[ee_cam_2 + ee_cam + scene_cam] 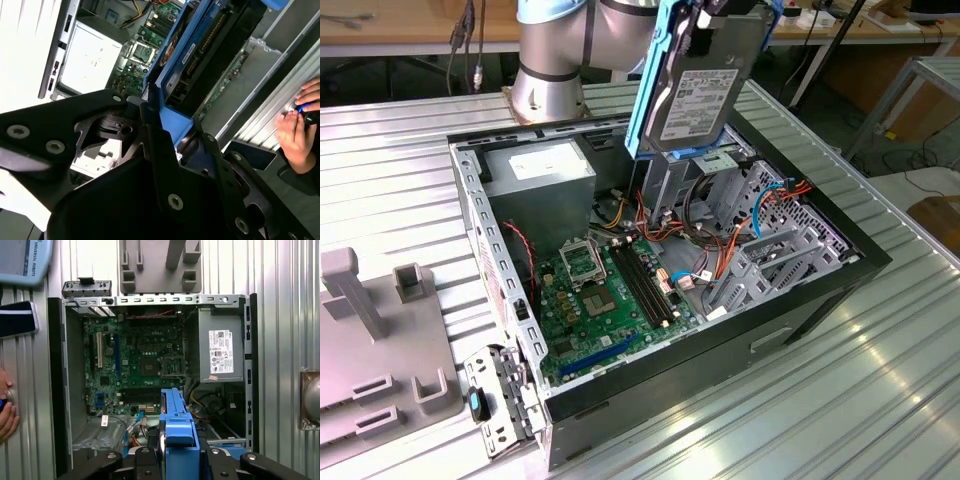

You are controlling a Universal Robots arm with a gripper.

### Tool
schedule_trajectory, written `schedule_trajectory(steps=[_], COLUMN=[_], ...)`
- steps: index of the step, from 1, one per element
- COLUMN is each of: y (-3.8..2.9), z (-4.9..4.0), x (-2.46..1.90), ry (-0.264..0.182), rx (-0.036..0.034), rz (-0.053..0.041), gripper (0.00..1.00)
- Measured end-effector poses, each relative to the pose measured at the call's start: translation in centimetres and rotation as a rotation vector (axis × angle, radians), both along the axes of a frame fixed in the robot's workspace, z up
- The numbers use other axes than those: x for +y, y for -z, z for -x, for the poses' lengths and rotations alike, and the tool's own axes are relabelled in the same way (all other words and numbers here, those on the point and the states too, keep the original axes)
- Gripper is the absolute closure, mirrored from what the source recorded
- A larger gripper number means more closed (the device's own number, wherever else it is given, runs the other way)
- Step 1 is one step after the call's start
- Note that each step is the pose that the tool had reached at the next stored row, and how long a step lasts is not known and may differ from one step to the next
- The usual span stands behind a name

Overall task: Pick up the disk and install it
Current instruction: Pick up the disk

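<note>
The disk, a dark drive with a white label in a blue plastic carrier frame, hangs upright above the open computer case, over the side with the metal drive cage. My gripper is shut on its upper end. In the second wrist view my black fingers clamp the blue carrier of the disk from both sides. In the first wrist view the carrier edge of the disk sticks out of my gripper above the case interior.
Inside the case lie a green motherboard, a grey power-supply box and loose cables. A grey fixture sits on the exterior view's left. The arm's base stands behind the case. A person's hand rests beside the case.
</note>
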State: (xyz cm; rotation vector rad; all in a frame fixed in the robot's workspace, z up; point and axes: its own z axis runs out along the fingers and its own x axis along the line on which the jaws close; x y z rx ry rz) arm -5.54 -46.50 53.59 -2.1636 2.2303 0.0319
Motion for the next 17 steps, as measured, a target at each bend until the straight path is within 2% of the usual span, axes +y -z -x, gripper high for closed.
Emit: schedule_trajectory(steps=[2,5,8,11,16,17], y=[0.08,0.19,0.33,0.51,0.82,0.89], z=[-0.22,-0.38,-0.6,-0.78,-1.02,-1.1], x=[-0.27,-0.43,-0.75,-1.32,-2.52,-2.89], ry=[0.0,0.0,0.0,0.0,0.0,0.0], rx=[-0.0066,-0.0229,-0.0237,-0.0237,-0.0238,-0.0237], rz=[0.0001,-0.0002,0.0017,0.0029,0.0039,0.0043], gripper=[0.63,0.63,0.63,0.63,0.63,0.63])
